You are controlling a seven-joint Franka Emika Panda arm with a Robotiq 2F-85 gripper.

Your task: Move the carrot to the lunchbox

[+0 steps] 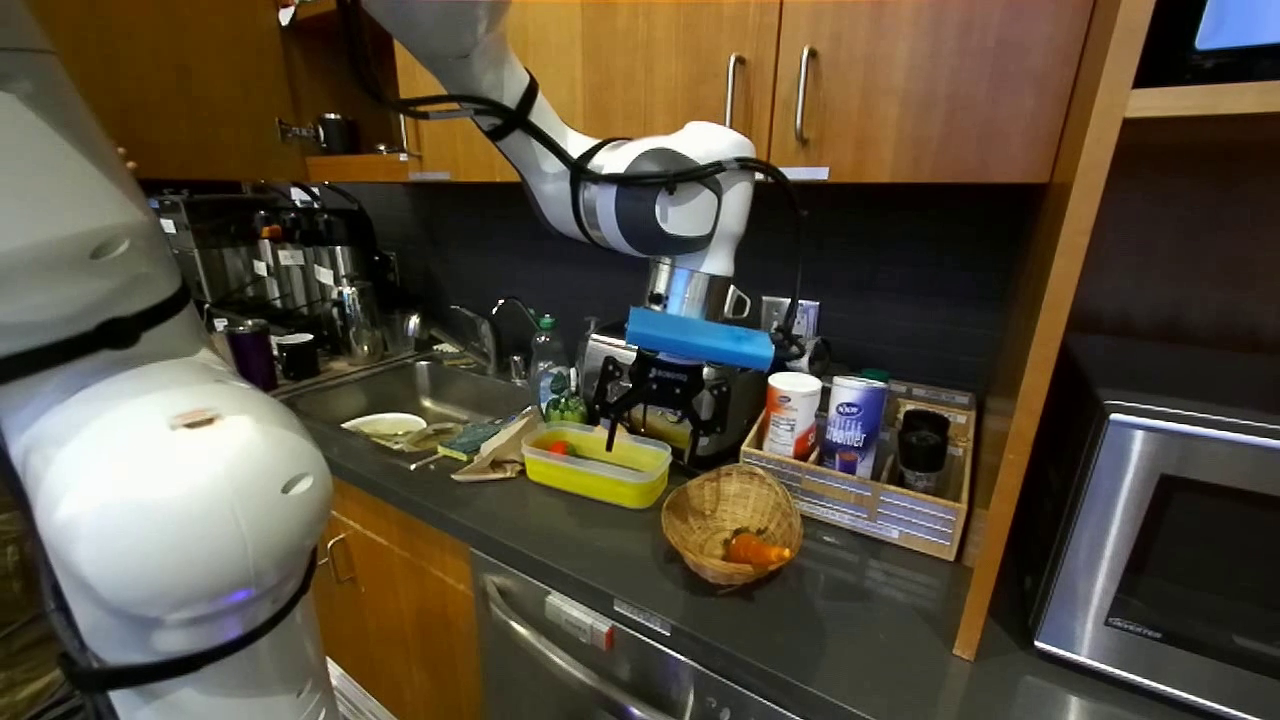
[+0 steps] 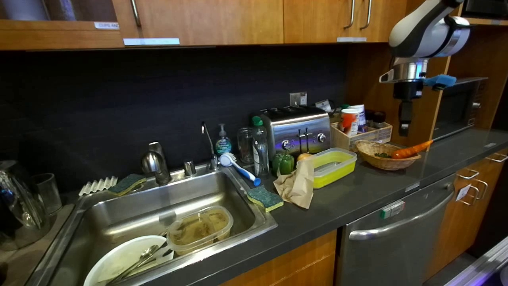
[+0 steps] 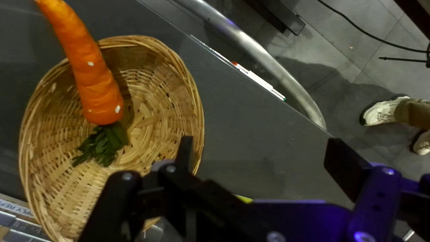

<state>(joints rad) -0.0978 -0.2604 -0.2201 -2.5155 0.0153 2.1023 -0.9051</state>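
Note:
The orange carrot [image 1: 757,550] with a green leafy top lies in the woven basket [image 1: 690,520]. It also shows in an exterior view [image 2: 412,151] and in the wrist view [image 3: 95,84], where its tip sticks out past the rim of the basket [image 3: 189,97]. The yellow-green lunchbox [image 1: 597,484] stands on the counter beside the basket, also in an exterior view [image 2: 335,174]. Only a yellow sliver shows in the wrist view. My gripper [image 1: 652,450] is open and empty, above the counter. In the wrist view its fingers [image 3: 259,139] are spread, the left one over the basket rim.
A toaster [image 2: 297,127] stands behind the lunchbox. A wooden tray [image 1: 850,505] with canisters stands behind the basket. A crumpled paper bag [image 2: 297,182], green pepper [image 2: 283,163] and sponge [image 2: 265,198] sit between lunchbox and sink [image 2: 119,222]. A red-orange item [image 1: 558,448] shows at the lunchbox.

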